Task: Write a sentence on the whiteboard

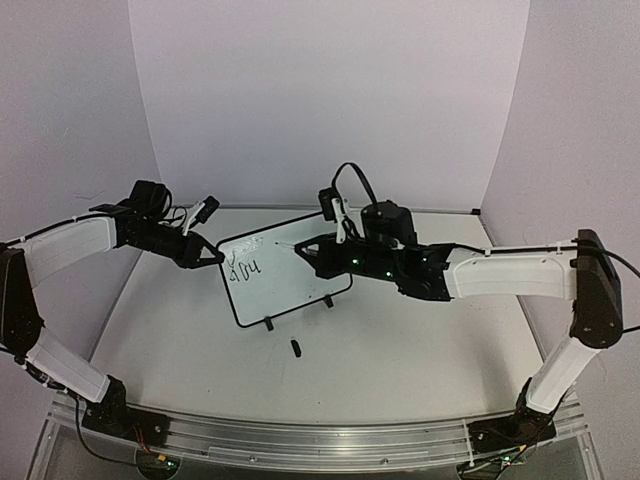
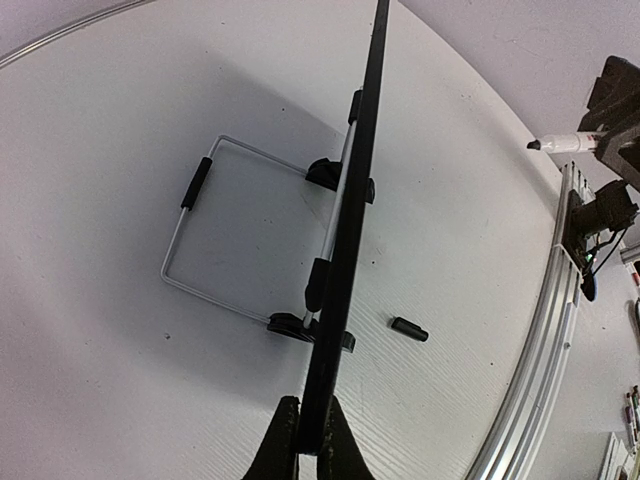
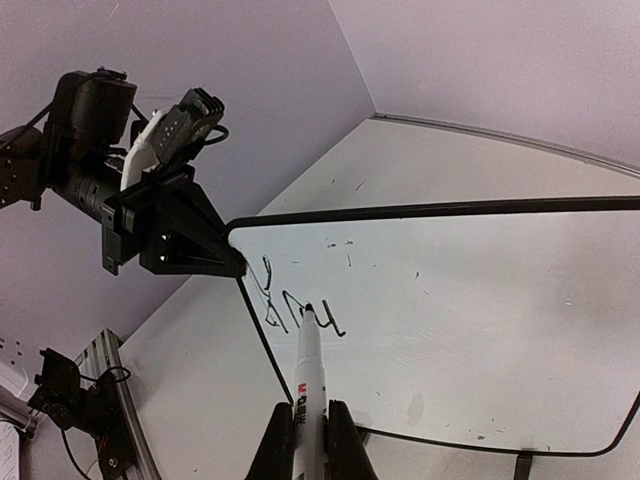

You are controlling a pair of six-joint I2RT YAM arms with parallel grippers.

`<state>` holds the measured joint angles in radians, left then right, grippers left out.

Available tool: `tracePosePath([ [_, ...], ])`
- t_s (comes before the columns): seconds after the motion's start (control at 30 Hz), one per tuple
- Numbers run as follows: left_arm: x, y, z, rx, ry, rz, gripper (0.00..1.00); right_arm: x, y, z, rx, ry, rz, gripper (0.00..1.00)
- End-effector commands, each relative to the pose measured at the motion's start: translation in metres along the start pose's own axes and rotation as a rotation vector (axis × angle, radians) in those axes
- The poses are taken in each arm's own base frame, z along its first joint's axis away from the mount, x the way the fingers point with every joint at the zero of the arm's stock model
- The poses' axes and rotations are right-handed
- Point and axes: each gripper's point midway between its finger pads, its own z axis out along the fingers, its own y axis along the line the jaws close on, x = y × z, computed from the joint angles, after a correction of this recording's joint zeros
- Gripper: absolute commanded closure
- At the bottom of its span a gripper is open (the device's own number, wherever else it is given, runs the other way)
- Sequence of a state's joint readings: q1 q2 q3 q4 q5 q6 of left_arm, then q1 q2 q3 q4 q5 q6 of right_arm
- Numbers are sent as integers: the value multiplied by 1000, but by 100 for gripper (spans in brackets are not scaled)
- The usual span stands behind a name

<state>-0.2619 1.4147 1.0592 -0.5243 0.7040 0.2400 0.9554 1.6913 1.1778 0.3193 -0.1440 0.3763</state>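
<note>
The right end effector (image 3: 310, 432) pinched a marker (image 3: 306, 365) by the whiteboard (image 3: 460, 330), the left end effector (image 2: 308, 432) clamped its edge, and only the first strokes of the sentence (image 3: 280, 305) were written.

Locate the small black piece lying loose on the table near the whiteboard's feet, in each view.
Top external: the small black piece lies on the table, centre frame, just below the board's feet.
Left wrist: the small black piece sits lower middle, right of the board's edge.
Right wrist: not in it.
Shared landmark: the whiteboard, edge-on in the left wrist view, face-on in the right wrist view.
</note>
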Motion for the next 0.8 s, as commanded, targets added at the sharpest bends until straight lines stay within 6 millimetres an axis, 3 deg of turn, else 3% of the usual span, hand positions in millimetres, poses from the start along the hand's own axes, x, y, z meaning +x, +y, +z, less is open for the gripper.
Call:
tracePosePath([
  [0.0, -5, 19, -6, -107, 11, 23, 100, -17, 5, 2, -35, -12, -24, 100],
  [0.47, -4, 20, -5, -109, 19, 18, 100, -19, 6, 43, -68, 6, -33, 100],
  [0.77, -3, 21, -4, -106, 22, 15, 100, -10, 1, 60, -61, 29, -24, 100],
])
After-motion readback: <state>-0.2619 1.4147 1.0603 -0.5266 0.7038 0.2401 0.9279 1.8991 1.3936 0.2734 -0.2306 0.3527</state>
